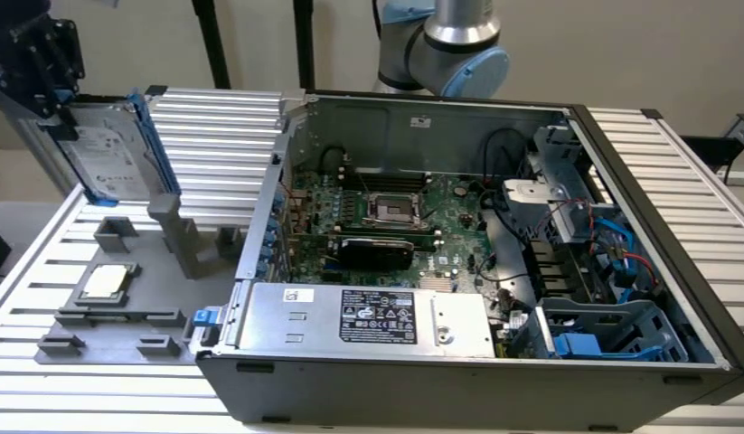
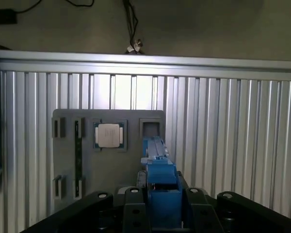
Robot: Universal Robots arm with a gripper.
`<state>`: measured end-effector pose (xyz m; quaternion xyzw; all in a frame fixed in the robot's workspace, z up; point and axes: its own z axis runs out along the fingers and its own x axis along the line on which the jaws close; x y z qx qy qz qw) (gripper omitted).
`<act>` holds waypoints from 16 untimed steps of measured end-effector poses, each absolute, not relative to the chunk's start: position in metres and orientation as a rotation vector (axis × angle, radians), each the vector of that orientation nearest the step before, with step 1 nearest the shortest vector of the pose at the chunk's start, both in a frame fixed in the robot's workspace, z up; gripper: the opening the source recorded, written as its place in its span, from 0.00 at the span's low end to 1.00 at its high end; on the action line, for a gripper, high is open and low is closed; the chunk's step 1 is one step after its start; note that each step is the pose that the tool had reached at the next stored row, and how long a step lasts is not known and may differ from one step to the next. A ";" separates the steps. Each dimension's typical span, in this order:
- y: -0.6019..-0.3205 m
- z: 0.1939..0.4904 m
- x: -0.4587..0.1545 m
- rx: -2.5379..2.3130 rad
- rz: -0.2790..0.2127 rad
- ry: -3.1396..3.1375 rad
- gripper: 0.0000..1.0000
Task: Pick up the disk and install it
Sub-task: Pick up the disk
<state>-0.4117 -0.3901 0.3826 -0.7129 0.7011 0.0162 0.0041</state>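
The disk, a silver-grey drive with a white label and blue side rails, hangs on edge above the grey fixture plate at the exterior view's left. My gripper is shut on its upper end and holds it clear of the plate's upright post. In the wrist view, the disk's blue rail runs between my black fingers, with the fixture plate beneath.
A small square CPU chip lies in the fixture plate. The open computer case fills the exterior view's middle and right, holding a motherboard, a silver power supply and a blue drive cage. The table is ribbed aluminium.
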 end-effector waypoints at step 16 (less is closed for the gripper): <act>-0.394 0.455 -0.349 -2.233 0.058 2.196 0.33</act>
